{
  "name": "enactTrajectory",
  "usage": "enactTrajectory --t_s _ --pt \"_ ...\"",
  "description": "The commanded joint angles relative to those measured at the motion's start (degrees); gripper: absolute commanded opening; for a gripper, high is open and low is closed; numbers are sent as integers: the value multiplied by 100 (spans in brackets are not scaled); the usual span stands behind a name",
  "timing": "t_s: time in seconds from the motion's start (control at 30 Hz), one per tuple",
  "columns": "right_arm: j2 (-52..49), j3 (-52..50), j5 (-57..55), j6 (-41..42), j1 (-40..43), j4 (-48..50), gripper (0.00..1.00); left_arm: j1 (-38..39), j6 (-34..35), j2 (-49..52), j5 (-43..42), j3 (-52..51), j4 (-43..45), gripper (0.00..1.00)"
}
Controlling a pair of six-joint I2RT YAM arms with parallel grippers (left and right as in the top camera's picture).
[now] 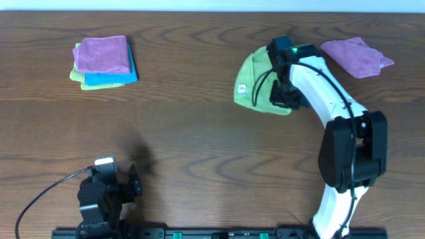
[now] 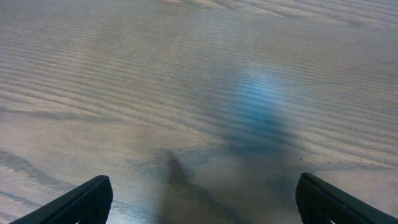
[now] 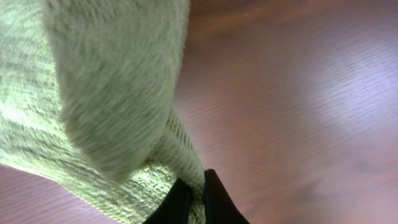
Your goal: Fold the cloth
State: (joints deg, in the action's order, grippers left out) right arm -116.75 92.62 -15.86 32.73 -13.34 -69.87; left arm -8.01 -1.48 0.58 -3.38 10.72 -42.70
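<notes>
cloth [image 1: 249,79]: bunched, upper right, on bench [image 1: 199,133]
right jaws: pinched onto cloth edge
left jaws: held wide apart

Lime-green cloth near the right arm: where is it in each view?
Overhead: cloth upper right of centre, partly under the right hand.
Left wrist: not in it; only table.
Right wrist: fills the left half, edge pinched in the hand at bottom centre.
Shared landmark: the wood-grain table.
</notes>
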Motion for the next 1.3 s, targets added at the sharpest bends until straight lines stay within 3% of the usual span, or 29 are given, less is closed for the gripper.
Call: enactTrajectory --t_s 0.0,0.03,0.07,0.13,0.3,0.47,0.63,0.77,1.0,1.27 --pt "39 46 -459 758 179 -245 19 22 22 -37 79 -125 -57 95" --pt "39 46 -520 866 214 -339 27 22 22 -37 81 -125 -57 96" --pt "39 46 -575 964 251 -428 41 22 22 -37 81 -125 -57 95" --pt "39 46 -697 1158 323 -577 55 22 22 -37 81 -125 -57 95" --pt "44 48 -1069 1335 361 -656 51 22 22 -37 81 -125 -57 95" --pt "90 48 575 -1163 221 723 55 22 22 -37 79 -125 -57 95" --pt "87 48 1624 -1871 203 1779 57 22 22 -37 79 -125 -57 95" --pt "-28 48 2149 -1856 229 2385 55 22 22 -37 79 -125 -57 96" --pt "-704 48 2970 -1403 109 2520 51 22 22 -37 79 -125 -57 96" --pt "-984 48 3029 -1001 -101 2669 46 22 22 -37 79 -125 -55 95"
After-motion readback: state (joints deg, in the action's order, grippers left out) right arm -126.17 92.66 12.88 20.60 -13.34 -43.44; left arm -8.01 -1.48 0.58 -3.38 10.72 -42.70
